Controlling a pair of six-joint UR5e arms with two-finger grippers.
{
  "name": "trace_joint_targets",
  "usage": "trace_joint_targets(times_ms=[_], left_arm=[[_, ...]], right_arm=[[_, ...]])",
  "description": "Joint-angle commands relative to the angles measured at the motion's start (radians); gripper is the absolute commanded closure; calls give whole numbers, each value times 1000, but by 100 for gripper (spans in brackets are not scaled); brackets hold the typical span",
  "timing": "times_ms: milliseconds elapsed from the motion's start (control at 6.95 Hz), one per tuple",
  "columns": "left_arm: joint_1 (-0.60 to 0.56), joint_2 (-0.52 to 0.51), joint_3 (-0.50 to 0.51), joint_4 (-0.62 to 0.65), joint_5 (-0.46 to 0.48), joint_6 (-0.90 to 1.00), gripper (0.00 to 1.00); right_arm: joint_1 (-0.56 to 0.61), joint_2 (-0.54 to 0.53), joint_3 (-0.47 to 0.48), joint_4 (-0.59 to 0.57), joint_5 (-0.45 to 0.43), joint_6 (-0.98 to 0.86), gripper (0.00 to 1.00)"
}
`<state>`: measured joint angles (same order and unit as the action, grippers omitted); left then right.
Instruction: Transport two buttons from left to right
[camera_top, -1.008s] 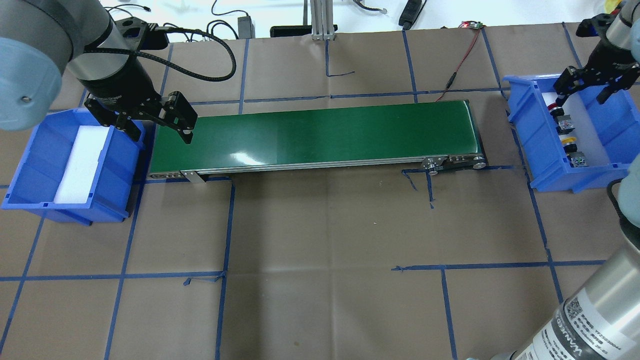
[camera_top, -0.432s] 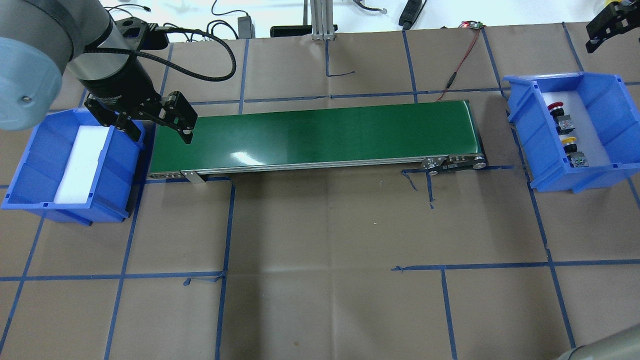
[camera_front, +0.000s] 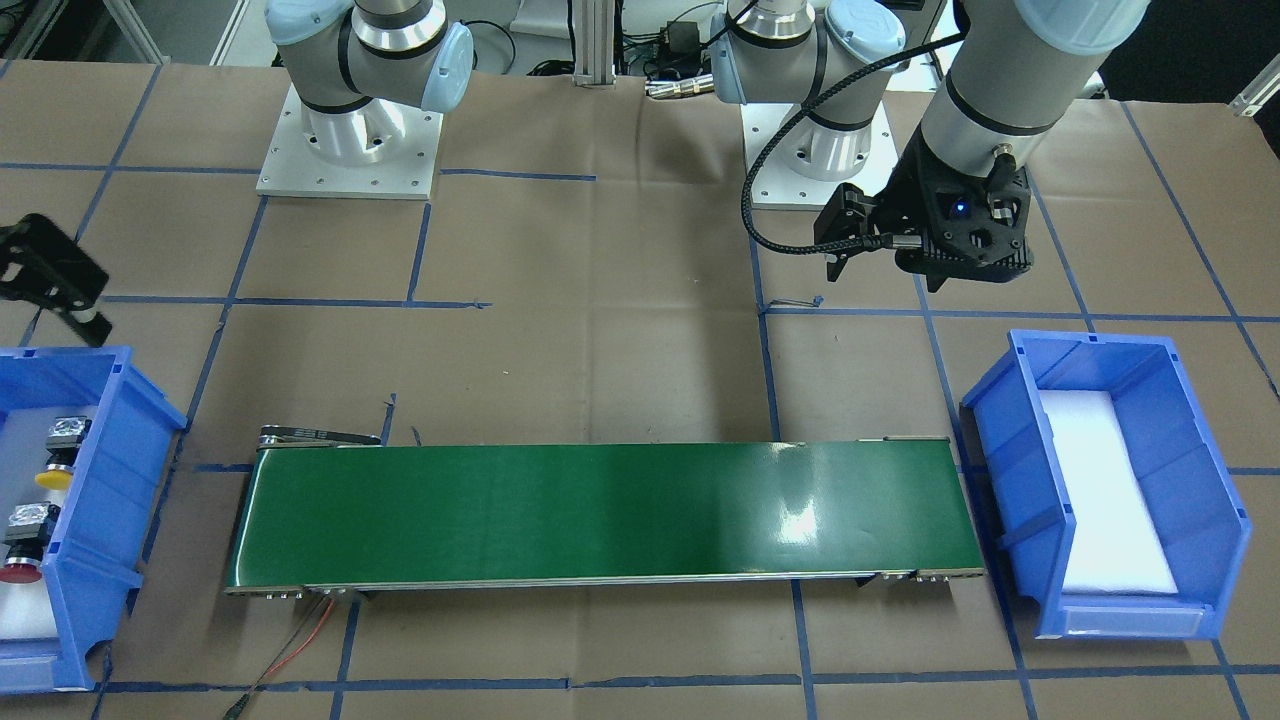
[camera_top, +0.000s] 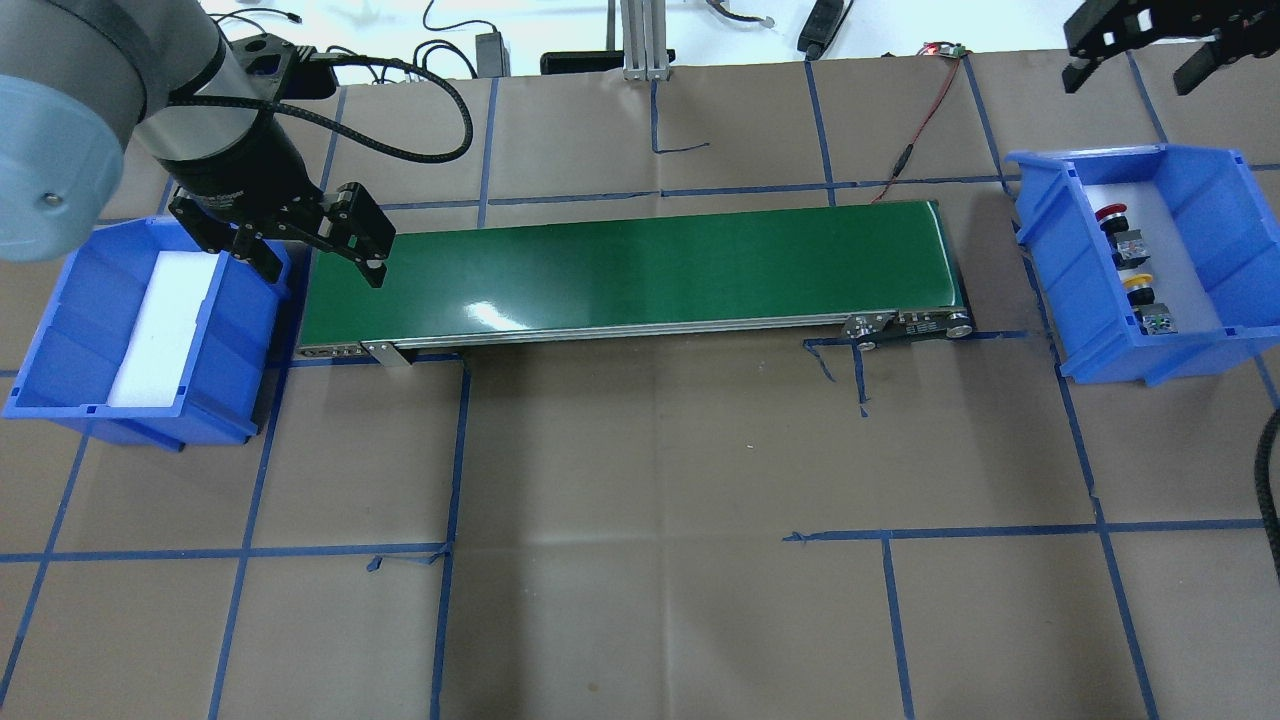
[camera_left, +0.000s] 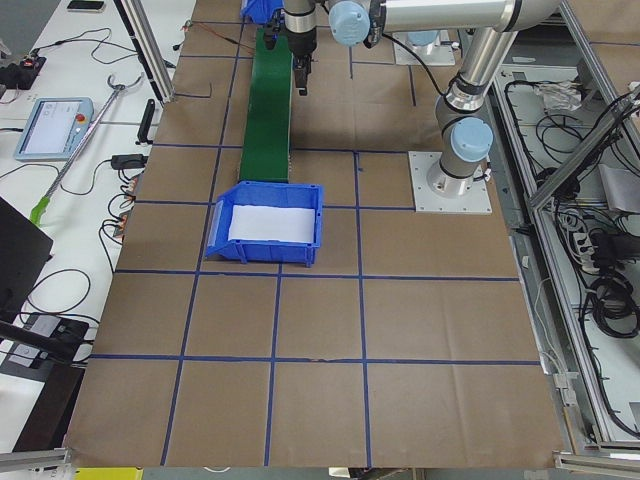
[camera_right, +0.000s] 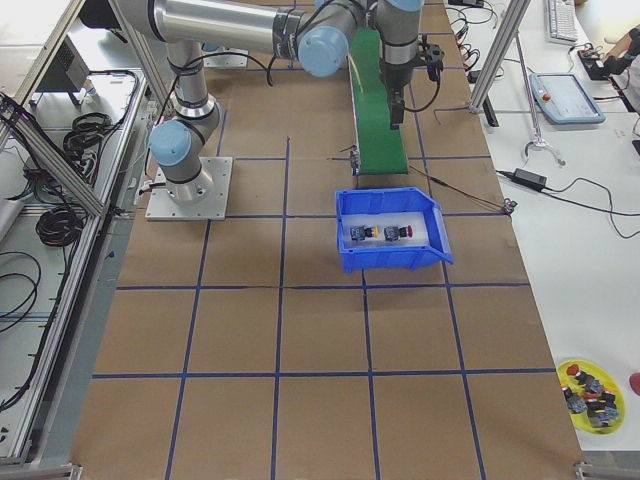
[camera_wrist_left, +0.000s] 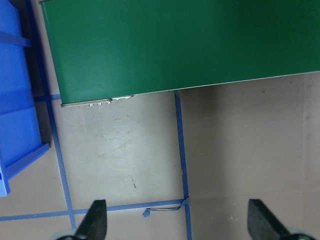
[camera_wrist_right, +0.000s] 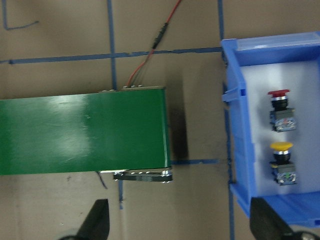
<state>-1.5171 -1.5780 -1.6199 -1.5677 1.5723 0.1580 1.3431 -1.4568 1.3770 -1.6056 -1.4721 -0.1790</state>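
Observation:
The red button (camera_top: 1110, 214) and the yellow button (camera_top: 1137, 282) lie on white foam in the right blue bin (camera_top: 1040, 250). The right wrist view shows the red button (camera_wrist_right: 278, 93), the yellow button (camera_wrist_right: 281, 146) and that bin (camera_wrist_right: 240, 125). My right gripper (camera_top: 1140, 60) is open and empty, high beyond the bin's far side; its open fingers also show in the right wrist view (camera_wrist_right: 181, 222). My left gripper (camera_top: 320, 262) is open and empty over the table beside the left end of the green conveyor belt (camera_top: 630, 265). It also shows open in the left wrist view (camera_wrist_left: 177, 222).
The left blue bin (camera_top: 60, 330) holds only a white foam pad. A red wire (camera_top: 925, 110) runs from the belt's far right end to the table's back edge. Blue tape lines cross the brown table. A yellow dish of parts (camera_right: 590, 385) sits far off.
My right gripper has risen from over the right bin and moved off beyond its far side, still open. The buttons stay in the bin. The left arm has not moved.

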Motion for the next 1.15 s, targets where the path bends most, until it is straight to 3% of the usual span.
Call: trace_joint_targets(times_ms=[0, 432, 576, 1008], left_arm=[[2, 1, 0, 0, 0, 0, 0], [2, 1, 0, 0, 0, 0, 0], [0, 3, 0, 0, 0, 0, 0], [0, 1, 0, 0, 0, 0, 0]], right_arm=[[210, -36, 65, 10, -5, 178, 0], [238, -115, 216, -14, -2, 194, 0], [238, -143, 262, -72, -2, 196, 0], [238, -151, 263, -102, -78, 185, 0]])
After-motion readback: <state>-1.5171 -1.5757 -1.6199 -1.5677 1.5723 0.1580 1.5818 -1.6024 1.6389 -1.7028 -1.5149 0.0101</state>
